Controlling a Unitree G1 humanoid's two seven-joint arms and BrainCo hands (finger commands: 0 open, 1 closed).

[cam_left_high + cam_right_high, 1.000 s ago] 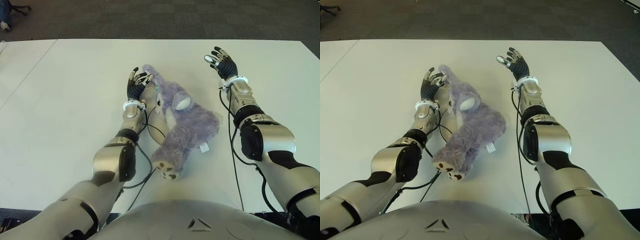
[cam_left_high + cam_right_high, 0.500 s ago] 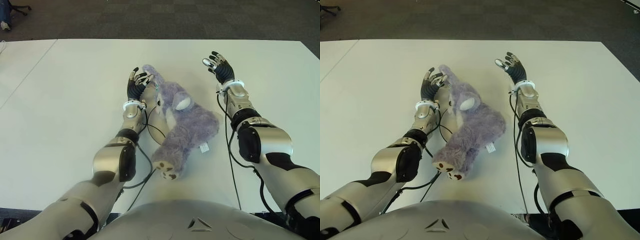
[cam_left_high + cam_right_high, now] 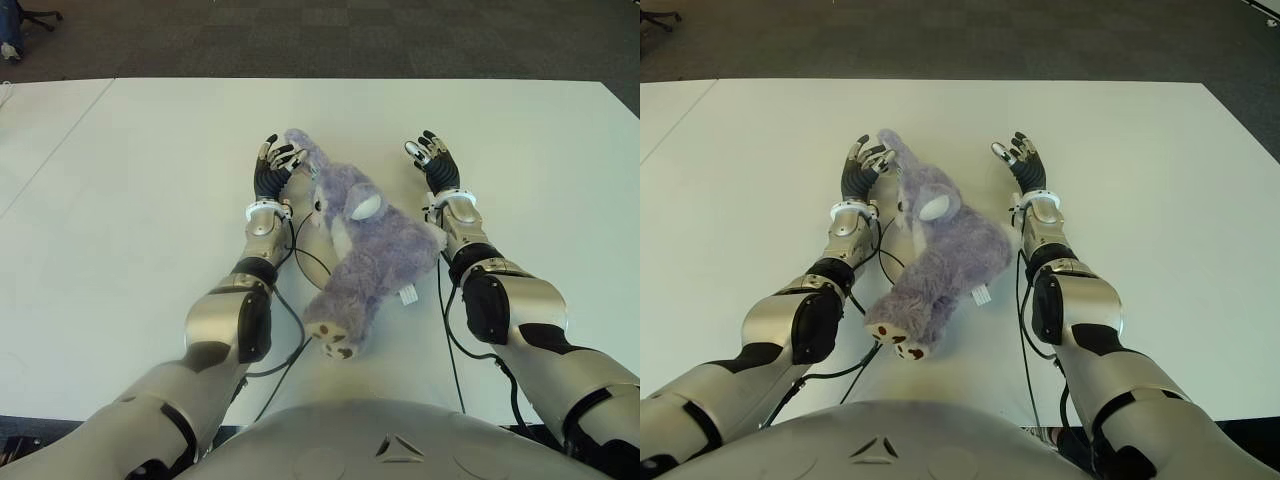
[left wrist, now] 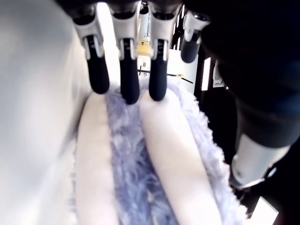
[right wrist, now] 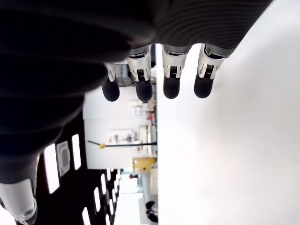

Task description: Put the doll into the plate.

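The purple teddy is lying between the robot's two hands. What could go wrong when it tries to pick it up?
1. The doll is long and floppy, so it might sag or slip out when lifted.
2. The right hand is open, beside the doll but holding nothing; the left hand is open against its head. The squeeze could be uneven.
3. No plate shows on the table, so the target is unclear.
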